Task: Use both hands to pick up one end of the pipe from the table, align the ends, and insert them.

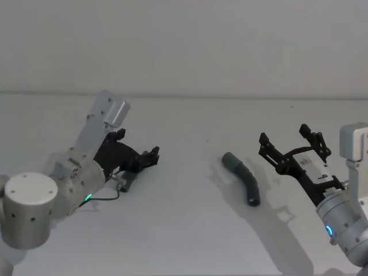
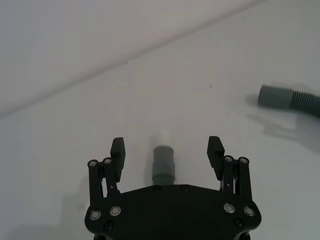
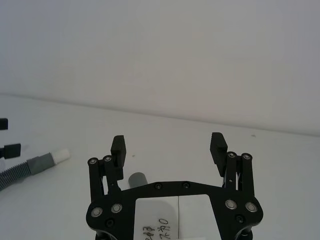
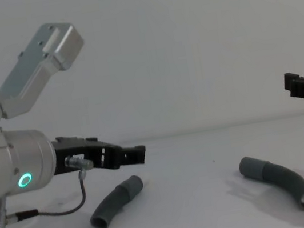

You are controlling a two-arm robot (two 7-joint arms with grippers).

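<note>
Two dark grey ribbed hose pieces are seen lying flat on the white table (image 1: pixel 190 241), well apart from each other. The left piece (image 4: pixel 115 202) is gently curved. Its right cuff (image 2: pixel 163 165), smooth and mid-grey, is ended by a small white tip (image 2: pixel 163 136) and is seen between the spread fingers of the left gripper (image 2: pixel 167 147), which is held just above it. The right piece (image 1: pixel 244 178) is bent more strongly, and its left cuff (image 1: pixel 231 160) is turned toward the left piece. The right gripper (image 1: pixel 284 133) is held wide open in the air, near it.
</note>
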